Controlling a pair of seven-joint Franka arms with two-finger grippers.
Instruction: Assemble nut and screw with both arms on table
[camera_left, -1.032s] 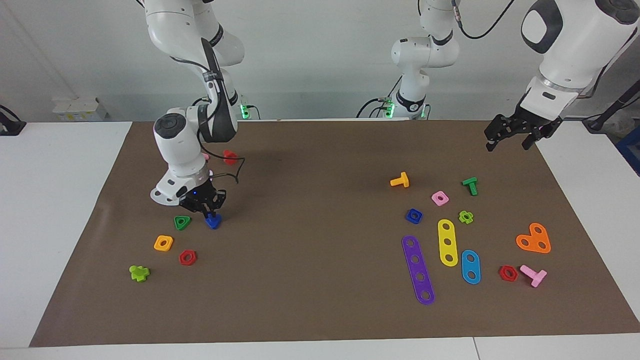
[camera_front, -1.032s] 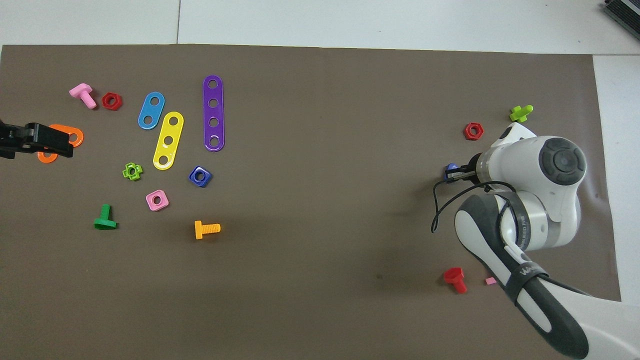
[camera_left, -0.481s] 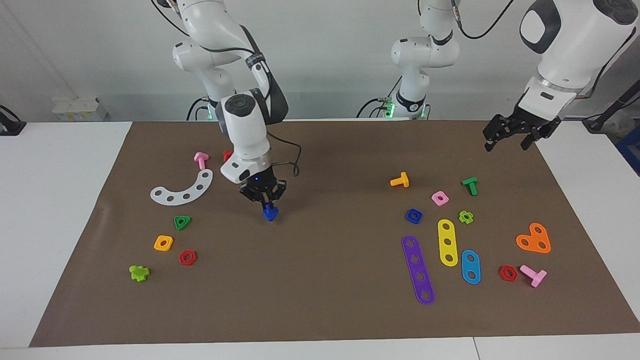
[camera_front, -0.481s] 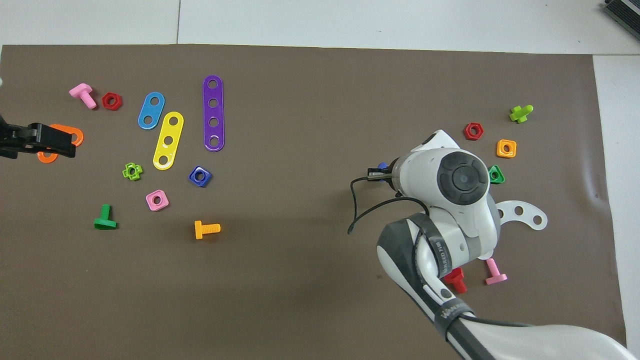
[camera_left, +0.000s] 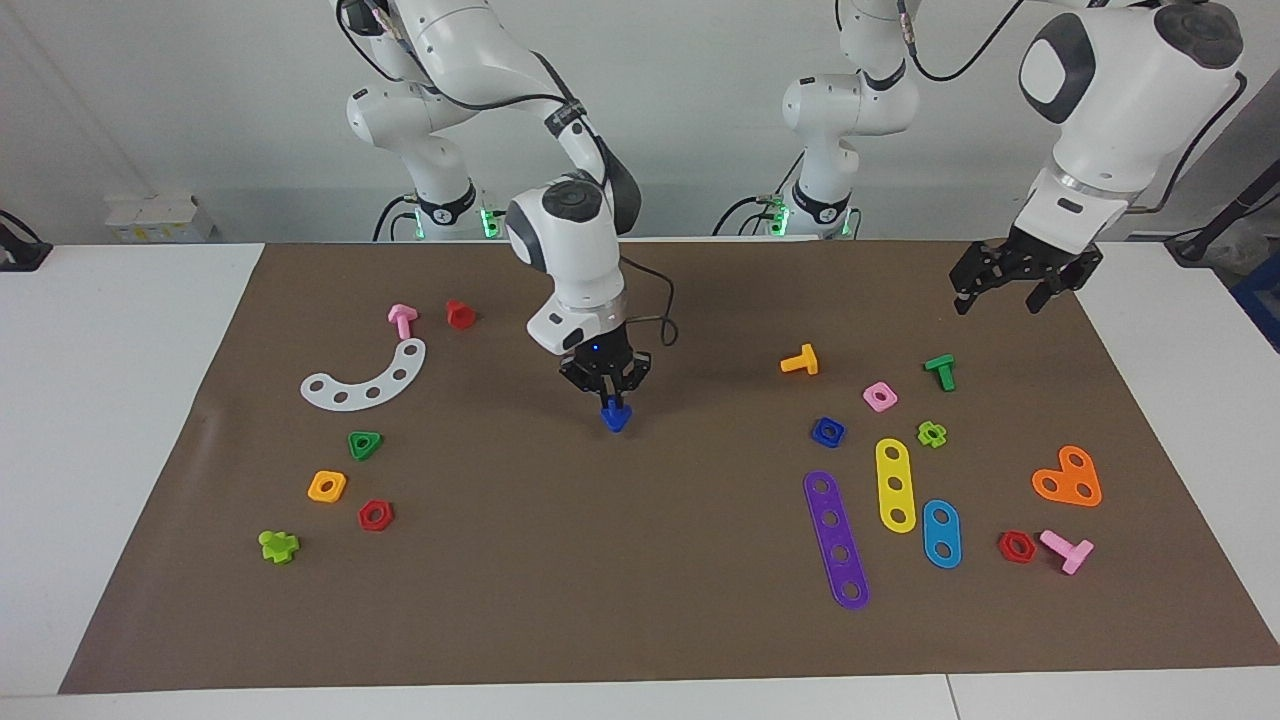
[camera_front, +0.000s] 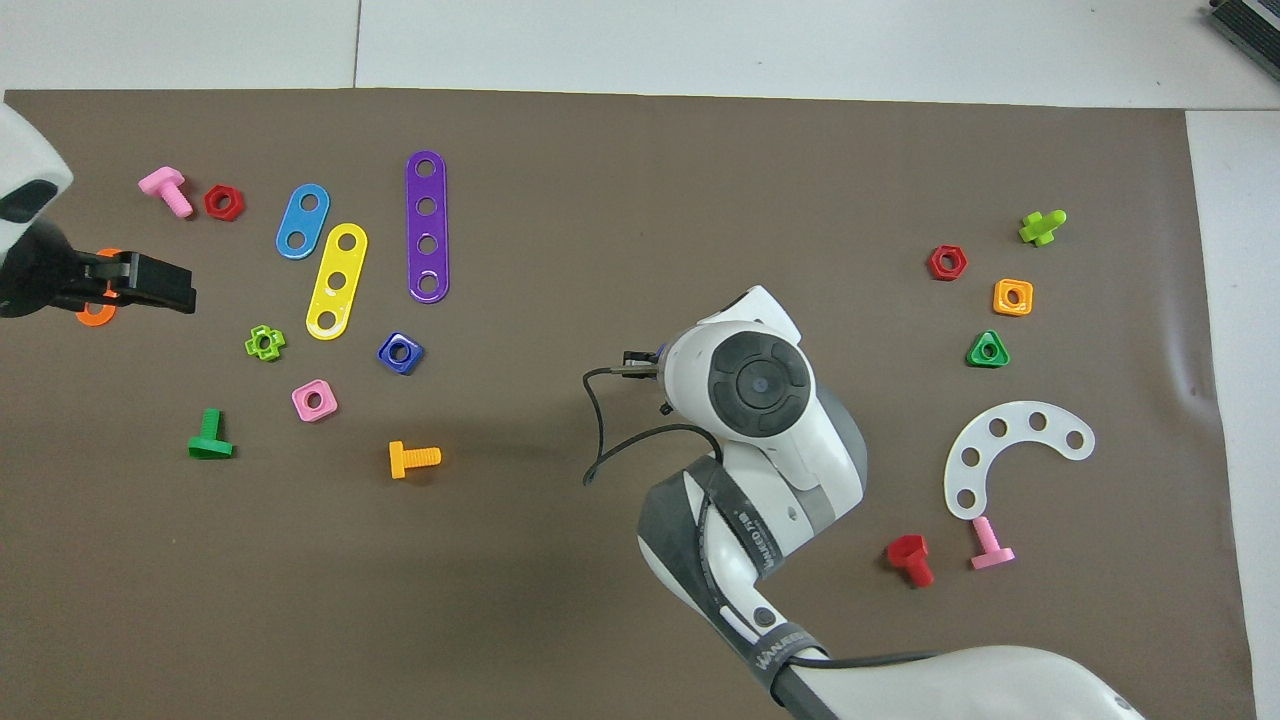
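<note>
My right gripper (camera_left: 607, 388) is shut on the dark-blue screw (camera_left: 614, 416) and holds it head down just above the middle of the brown mat (camera_left: 640, 620). In the overhead view the arm's wrist hides the screw. The dark-blue nut (camera_left: 828, 431) lies flat on the mat toward the left arm's end, beside the purple strip; it also shows in the overhead view (camera_front: 400, 352). My left gripper (camera_left: 1012, 285) is open and empty, up in the air over the left arm's end of the mat, apart from the nut. In the overhead view it (camera_front: 150, 287) covers part of the orange heart plate.
Around the nut lie an orange screw (camera_left: 800, 360), a pink nut (camera_left: 880, 396), a green screw (camera_left: 940, 371), and purple (camera_left: 836, 540), yellow (camera_left: 895, 485) and light-blue (camera_left: 941, 533) strips. A white arc (camera_left: 365, 375) and several small pieces lie at the right arm's end.
My right gripper has carried the blue screw from among the pieces at the right arm's end to over the mat's middle. My left gripper has shifted a little toward the middle.
</note>
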